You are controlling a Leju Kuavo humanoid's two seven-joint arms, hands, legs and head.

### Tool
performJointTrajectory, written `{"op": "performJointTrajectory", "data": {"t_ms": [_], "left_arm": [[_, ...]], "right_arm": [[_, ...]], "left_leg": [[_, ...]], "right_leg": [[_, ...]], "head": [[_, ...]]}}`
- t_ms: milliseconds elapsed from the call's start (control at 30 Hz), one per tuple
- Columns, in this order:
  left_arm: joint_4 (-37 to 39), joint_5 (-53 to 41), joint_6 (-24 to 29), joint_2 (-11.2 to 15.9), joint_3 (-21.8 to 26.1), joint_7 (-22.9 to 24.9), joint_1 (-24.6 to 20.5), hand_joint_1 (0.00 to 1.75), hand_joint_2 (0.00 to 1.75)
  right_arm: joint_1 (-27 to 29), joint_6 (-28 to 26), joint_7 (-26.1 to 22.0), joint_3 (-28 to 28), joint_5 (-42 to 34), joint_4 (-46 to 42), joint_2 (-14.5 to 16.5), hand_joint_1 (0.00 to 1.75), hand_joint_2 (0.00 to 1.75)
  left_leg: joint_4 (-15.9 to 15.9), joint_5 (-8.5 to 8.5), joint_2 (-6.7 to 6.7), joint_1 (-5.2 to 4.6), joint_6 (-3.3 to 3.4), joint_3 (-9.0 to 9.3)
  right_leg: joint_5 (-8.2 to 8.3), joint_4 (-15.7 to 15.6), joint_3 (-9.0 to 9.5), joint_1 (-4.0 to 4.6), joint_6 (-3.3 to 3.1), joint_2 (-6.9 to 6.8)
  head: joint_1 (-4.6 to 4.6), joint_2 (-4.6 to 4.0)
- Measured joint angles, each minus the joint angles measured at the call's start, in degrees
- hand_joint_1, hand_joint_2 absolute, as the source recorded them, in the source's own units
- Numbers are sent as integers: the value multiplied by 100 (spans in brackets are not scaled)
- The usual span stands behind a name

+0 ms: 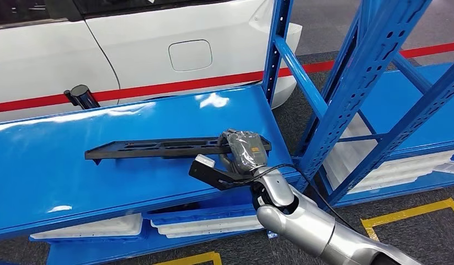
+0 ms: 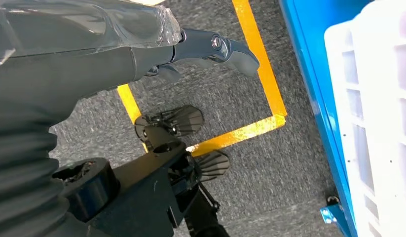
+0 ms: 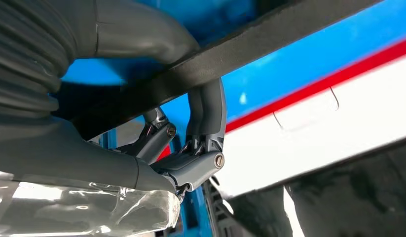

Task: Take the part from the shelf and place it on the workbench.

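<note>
Gripping the right-hand end of the long black part, your right hand sits on the blue shelf with its fingers folded around the dark bar. You can see the same hold from the right wrist view: the fingers hook over the black part while the thumb sits on its other side, so the bar is clamped between them. The part lies flat along the upper shelf board, running from near the middle of the board toward the blue upright post, and whether it is lifted clear of the board you cannot tell from these views.

Your silver right arm comes up from the lower right, with a black cable looping beside the wrist. Behind the shelf stands a white car with a red barrier belt stretched in front of it, and the right wrist view catches that car too. White trays sit on the lower level under the board, and more white trays lie on the neighbouring rack to the right.

Your left hand hangs over grey carpet marked with yellow tape. One finger reaches out nearly straight and nothing is in its hold. A white crate stands just beside the blue shelf edge there.
</note>
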Motion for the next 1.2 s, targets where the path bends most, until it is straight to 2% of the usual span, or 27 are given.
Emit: {"op": "performJointTrajectory", "data": {"t_ms": [567,1200], "left_arm": [[0,129,263,0,0,181,78,0,175],[0,201,321,-3,0,202,98,0,175]], "right_arm": [[-276,10,687,-378,916,-2114,-418,175,175],[-224,-413,889,-905,1331,-3769,-835,175,175]], "left_leg": [[0,0,2,0,0,-3],[0,-1,3,0,1,-2]], "right_leg": [[0,0,-5,0,0,0],[0,-1,-5,0,0,0]], "head": [[0,0],[0,0]]}}
